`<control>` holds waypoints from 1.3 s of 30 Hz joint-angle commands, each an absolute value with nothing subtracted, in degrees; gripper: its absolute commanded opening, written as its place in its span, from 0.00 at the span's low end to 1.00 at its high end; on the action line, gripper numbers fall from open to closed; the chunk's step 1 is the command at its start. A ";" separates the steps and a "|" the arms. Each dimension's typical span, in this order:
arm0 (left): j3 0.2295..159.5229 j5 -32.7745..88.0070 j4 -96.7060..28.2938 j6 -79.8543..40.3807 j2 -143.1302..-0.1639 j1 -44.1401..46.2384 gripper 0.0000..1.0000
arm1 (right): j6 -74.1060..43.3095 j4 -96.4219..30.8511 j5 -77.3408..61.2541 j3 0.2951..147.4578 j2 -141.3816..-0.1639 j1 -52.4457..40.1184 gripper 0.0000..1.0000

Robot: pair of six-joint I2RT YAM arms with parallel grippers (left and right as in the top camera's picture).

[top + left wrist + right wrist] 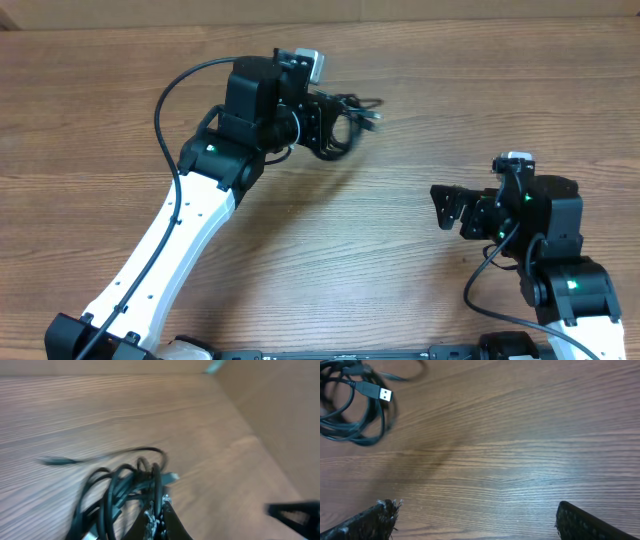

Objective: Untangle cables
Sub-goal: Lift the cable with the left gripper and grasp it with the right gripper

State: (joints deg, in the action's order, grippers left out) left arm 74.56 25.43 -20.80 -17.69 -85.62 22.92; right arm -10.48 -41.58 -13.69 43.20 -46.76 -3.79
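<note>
The cables (352,118) are a tangled bundle of thin black cords hanging from my left gripper (340,125) above the far middle of the table. In the left wrist view the loops (122,492) dangle blurred, and my left gripper (159,510) is shut on several strands. In the right wrist view the bundle (355,405) shows at the top left with a silver USB plug (384,395) sticking out. My right gripper (445,207) is open and empty at the right, apart from the cables; it also shows in the right wrist view (475,517).
The wooden table (420,290) fills the scene. A thick black wire (165,95) arcs from the left arm. A cardboard-coloured wall (280,420) stands at the table's far edge.
</note>
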 commanded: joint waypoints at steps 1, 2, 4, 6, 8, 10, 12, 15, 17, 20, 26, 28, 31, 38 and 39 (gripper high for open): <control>75.18 30.39 -21.63 -17.78 -84.20 23.38 0.04 | -10.41 -38.72 -19.66 44.86 -47.94 -3.57 1.00; 75.18 29.85 -22.68 -17.80 -84.27 23.40 0.04 | -10.41 -37.74 -21.47 44.86 -48.16 -3.62 1.00; 75.16 30.96 -23.70 -17.80 -84.31 23.75 0.04 | -10.44 -35.35 -25.50 44.86 -48.75 -3.84 1.00; 75.16 33.89 -22.44 -17.82 -84.31 24.58 0.04 | -10.46 -33.41 -28.62 44.86 -49.65 -4.45 1.00; 75.18 35.18 -20.23 -17.82 -84.31 25.74 0.04 | -10.50 -32.53 -30.85 44.86 -51.29 -5.54 1.00; 75.18 34.96 -19.14 -17.80 -84.29 26.63 0.04 | -10.50 -32.86 -30.89 44.86 -53.01 -6.42 1.00; 75.18 35.00 -19.20 -17.80 -84.29 27.05 0.04 | -10.50 -33.01 -30.98 44.86 -55.07 -7.03 0.99; 75.18 36.21 -19.49 -17.82 -84.20 27.11 0.04 | -10.50 -32.36 -31.35 44.86 -58.08 -7.64 0.99; 75.18 37.17 -19.35 -17.82 -84.01 27.20 0.04 | -10.48 -31.20 -33.32 44.86 -59.68 -8.25 0.99; 75.18 37.15 -19.22 -17.82 -83.46 27.40 0.04 | -10.50 -29.21 -35.33 44.86 -61.30 -9.69 0.99; 75.29 37.60 -17.58 -18.55 -81.73 28.12 0.04 | -10.72 -25.30 -33.85 44.86 -63.11 -13.10 0.88; 75.31 37.54 -17.04 -19.55 -80.68 28.51 0.04 | -10.76 -24.75 -31.44 44.86 -64.05 -14.24 0.82; 75.40 37.54 -16.82 -20.32 -78.91 28.95 0.04 | -12.56 -23.86 -28.97 44.86 -65.93 -15.99 0.82; 75.37 37.32 -17.54 -21.45 -76.86 29.65 0.04 | -15.29 -18.28 -29.21 44.86 -69.63 -19.38 0.71; 75.40 37.30 -18.06 -21.45 -76.86 29.65 0.04 | -15.29 -17.63 -29.21 44.86 -69.63 -19.59 0.65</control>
